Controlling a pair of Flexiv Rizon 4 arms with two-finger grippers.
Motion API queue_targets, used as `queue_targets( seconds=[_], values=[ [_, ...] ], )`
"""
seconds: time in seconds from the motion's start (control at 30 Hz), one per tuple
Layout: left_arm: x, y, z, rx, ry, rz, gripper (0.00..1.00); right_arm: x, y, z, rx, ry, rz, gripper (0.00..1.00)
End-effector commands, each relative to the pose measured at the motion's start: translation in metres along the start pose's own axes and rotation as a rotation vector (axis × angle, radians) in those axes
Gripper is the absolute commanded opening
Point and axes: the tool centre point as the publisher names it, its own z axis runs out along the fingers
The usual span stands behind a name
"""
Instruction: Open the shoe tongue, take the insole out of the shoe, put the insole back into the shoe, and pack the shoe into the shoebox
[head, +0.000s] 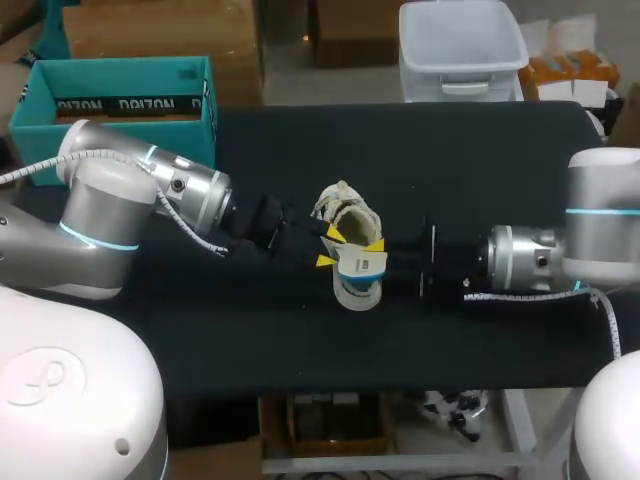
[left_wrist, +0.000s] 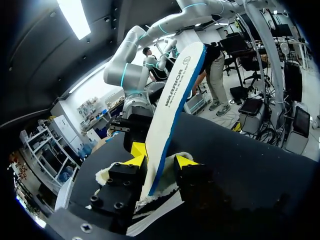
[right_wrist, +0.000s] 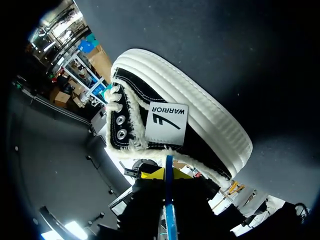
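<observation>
White, blue-edged insole (left_wrist: 170, 115) upright in right gripper (left_wrist: 160, 162), base apparently inside fleecy shoe (right_wrist: 200, 120).

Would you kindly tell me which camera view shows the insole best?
Left wrist view: the insole rises between the left gripper's open fingers, white face and blue edge plain. The right wrist view shows only its blue edge; the head view barely shows it.

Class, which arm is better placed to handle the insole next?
Right, likely: the right gripper is shut on the insole standing in the shoe; the left gripper is merely open at the shoe opening.
</observation>
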Motion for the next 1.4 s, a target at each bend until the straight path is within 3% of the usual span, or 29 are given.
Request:
queue_targets(
  seconds=[0.03,0.17,0.23,0.27,0.57,0.8,0.83,0.9,1.07,1.2,1.4],
  values=[
    [-0.002,0.001,0.004,-0.003,0.002,0.006,0.05,0.001,0.001,0.001,0.004,-0.008,0.002,0.00],
    [-0.004,0.003,0.006,-0.010,0.007,0.009,0.19,0.002,0.000,0.002,0.007,-0.014,0.002,0.00],
    [-0.004,0.005,0.008,-0.019,0.011,0.010,0.13,0.001,0.000,0.003,0.008,-0.017,0.003,0.00],
    [-0.004,0.005,0.008,-0.025,0.019,0.014,0.00,0.001,0.001,0.003,0.009,-0.020,0.005,0.00],
    [-0.006,0.009,0.011,-0.094,0.099,0.064,0.00,-0.002,0.005,0.006,0.018,-0.065,0.007,0.00],
    [-0.009,0.011,0.010,-0.106,0.098,0.069,0.00,-0.004,0.000,0.007,-0.001,-0.078,0.017,0.00],
    [-0.009,0.012,0.010,-0.108,0.099,0.069,0.00,-0.004,-0.001,0.007,-0.009,-0.083,0.018,0.11],
    [-0.009,0.014,0.009,-0.118,0.103,0.070,0.00,-0.006,-0.004,0.006,-0.021,-0.089,0.025,0.21],
    [-0.009,0.017,0.007,-0.131,0.104,0.070,0.00,-0.009,-0.013,0.003,-0.043,-0.089,0.026,0.27],
    [-0.010,0.018,0.007,-0.138,0.106,0.073,0.00,-0.008,-0.018,0.002,-0.055,-0.093,0.022,0.23],
    [-0.012,0.018,0.005,-0.146,0.100,0.076,0.00,-0.011,-0.019,0.000,-0.065,-0.105,0.034,0.00]
  ],
)
